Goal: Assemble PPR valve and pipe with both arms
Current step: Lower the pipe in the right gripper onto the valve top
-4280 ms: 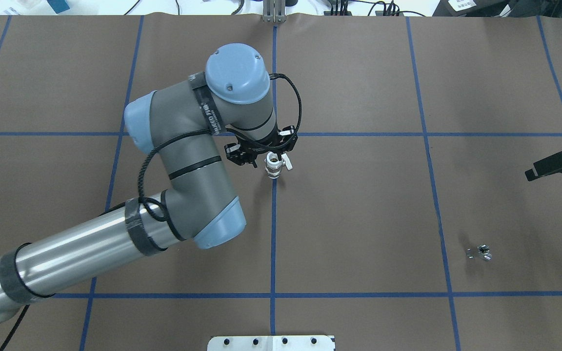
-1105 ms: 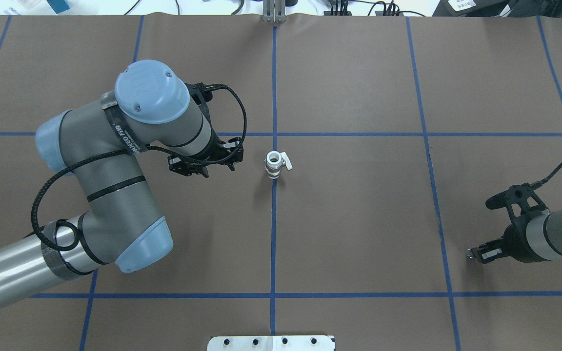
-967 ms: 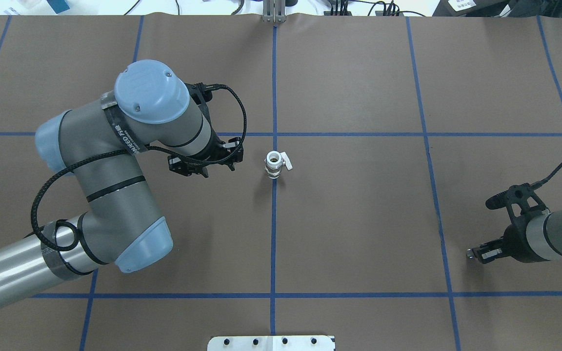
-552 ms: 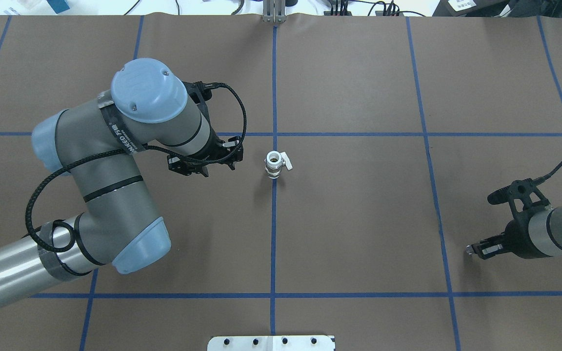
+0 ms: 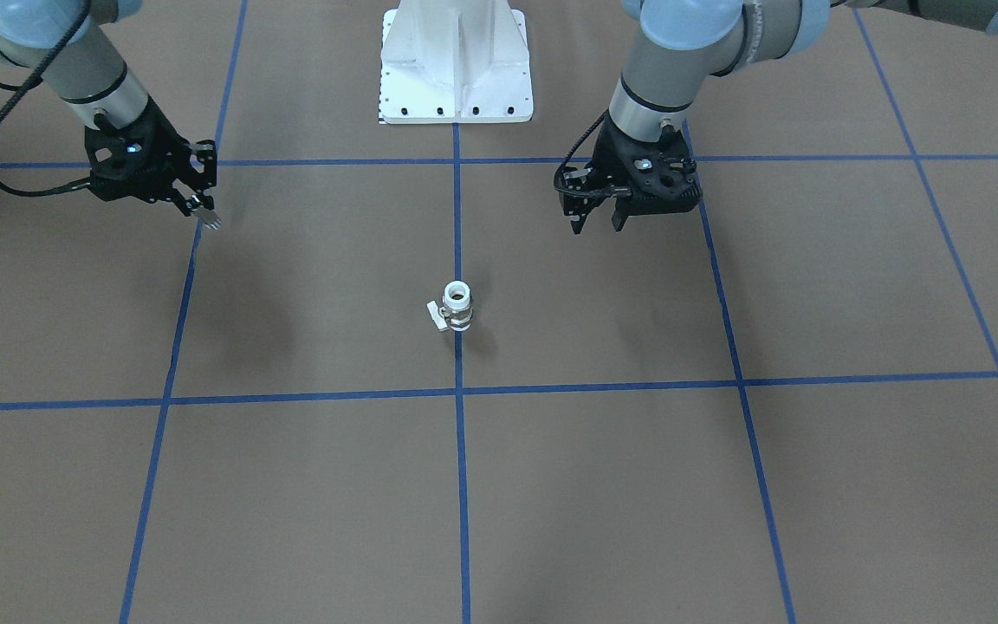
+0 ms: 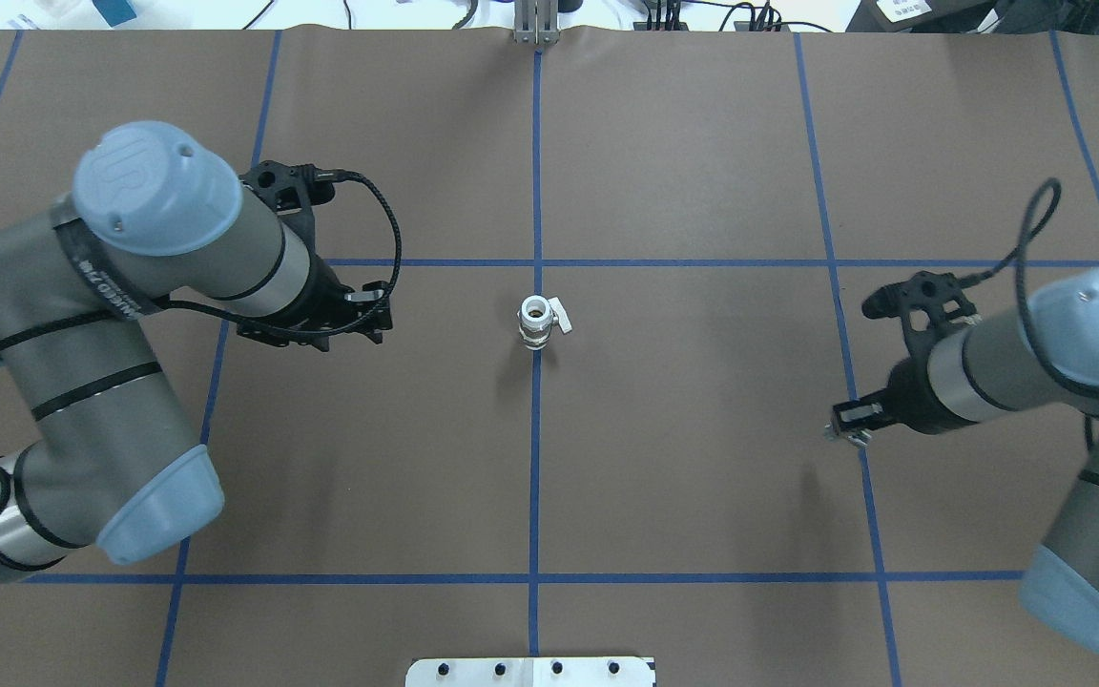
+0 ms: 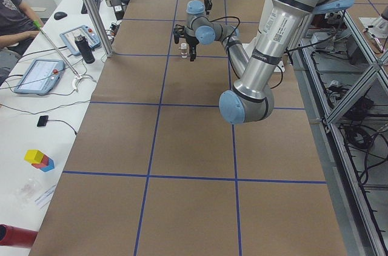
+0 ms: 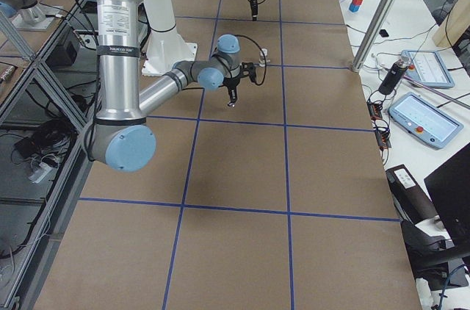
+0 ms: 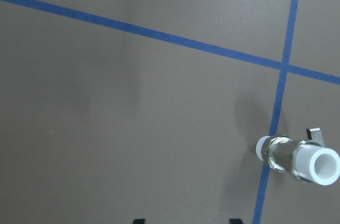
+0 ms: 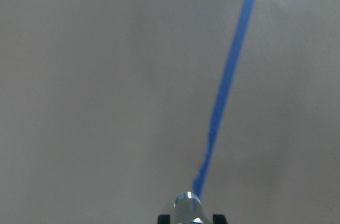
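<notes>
The PPR valve (image 6: pixel 535 324) stands upright on the centre tape line, white ends and metal middle, lever to one side; it also shows in the front view (image 5: pixel 457 308) and the left wrist view (image 9: pixel 297 157). My left gripper (image 6: pixel 325 336) is open and empty, to the left of the valve and well apart from it (image 5: pixel 596 225). My right gripper (image 6: pixel 850 426) is shut on the small silvery pipe (image 6: pixel 838 434) and holds it above the table, far right of the valve. The pipe sticks out between the fingers (image 10: pixel 187 205) and shows in the front view (image 5: pixel 211 222).
Brown paper with blue tape grid lines (image 6: pixel 535 477) covers the table. The white robot base plate (image 5: pixel 456 78) lies at the near edge between the arms. Operators' desks with tablets (image 8: pixel 422 115) lie beyond the far edge.
My left gripper has drawn away to the left. My right gripper has closed on the pipe, lifted it and carried it towards the middle.
</notes>
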{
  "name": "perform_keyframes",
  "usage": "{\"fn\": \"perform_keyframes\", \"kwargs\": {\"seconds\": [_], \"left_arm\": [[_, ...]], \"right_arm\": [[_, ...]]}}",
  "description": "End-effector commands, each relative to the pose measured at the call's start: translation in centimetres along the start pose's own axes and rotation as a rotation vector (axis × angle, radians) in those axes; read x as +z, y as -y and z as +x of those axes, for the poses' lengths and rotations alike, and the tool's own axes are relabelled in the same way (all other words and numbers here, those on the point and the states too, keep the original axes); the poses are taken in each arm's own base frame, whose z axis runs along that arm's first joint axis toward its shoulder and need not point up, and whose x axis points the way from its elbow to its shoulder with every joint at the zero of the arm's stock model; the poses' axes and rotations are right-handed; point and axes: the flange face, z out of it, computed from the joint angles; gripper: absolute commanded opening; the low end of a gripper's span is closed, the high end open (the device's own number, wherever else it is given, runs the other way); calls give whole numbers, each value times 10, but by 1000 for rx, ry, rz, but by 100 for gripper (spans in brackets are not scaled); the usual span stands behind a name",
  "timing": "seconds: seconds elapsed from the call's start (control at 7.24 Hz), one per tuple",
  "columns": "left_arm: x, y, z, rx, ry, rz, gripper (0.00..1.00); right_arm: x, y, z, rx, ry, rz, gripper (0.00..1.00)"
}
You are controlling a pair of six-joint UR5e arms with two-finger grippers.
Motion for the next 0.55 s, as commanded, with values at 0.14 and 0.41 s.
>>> {"fn": "perform_keyframes", "kwargs": {"seconds": [0.14, 0.41], "left_arm": [[-1, 17, -82, 80, 64, -11, 62], [0, 27, -128, 121, 103, -24, 62]], "right_arm": [[-32, 97, -169, 286, -31, -22, 0], [-20, 142, -231, 400, 36, 7, 0]]}}
